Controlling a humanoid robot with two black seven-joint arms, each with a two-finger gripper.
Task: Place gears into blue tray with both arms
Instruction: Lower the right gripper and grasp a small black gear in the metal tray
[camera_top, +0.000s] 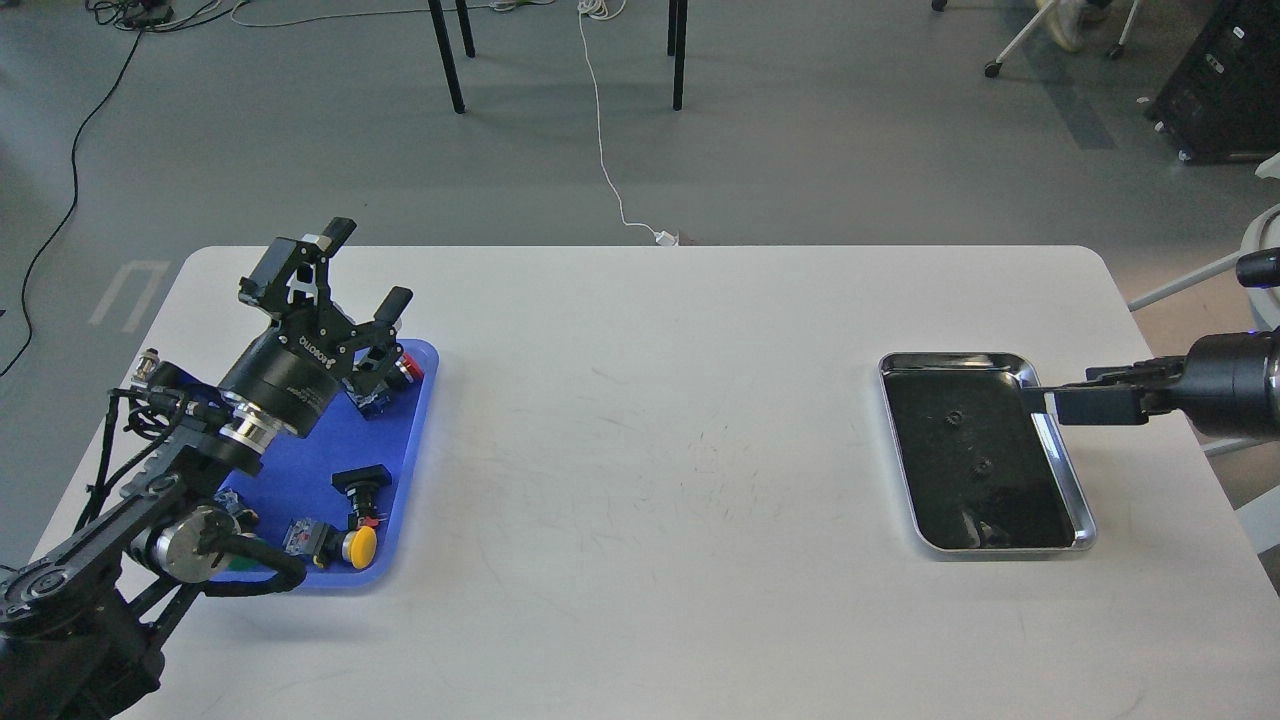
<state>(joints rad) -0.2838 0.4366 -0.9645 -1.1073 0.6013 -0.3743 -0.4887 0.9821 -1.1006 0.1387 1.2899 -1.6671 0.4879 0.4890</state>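
Two tiny black gears (955, 417) (983, 466) lie on the black inside of a silver-rimmed metal tray (1062, 462) at the right. At the left of the table sits the blue tray (412, 440), which holds push-button switches but no gear that I can make out. My left gripper (368, 268) hangs open and empty above the tray's far end. My right gripper (1062, 405) reaches in from the right edge, seen side-on over the metal tray's right rim. Its fingers overlap, so their gap does not show.
In the blue tray lie a yellow-capped switch (360, 545), a black-capped switch (362, 480) and a red-capped switch (406, 368), the last partly behind my left gripper. The white table (660, 450) lies between the two trays. Its right edge is near my right arm.
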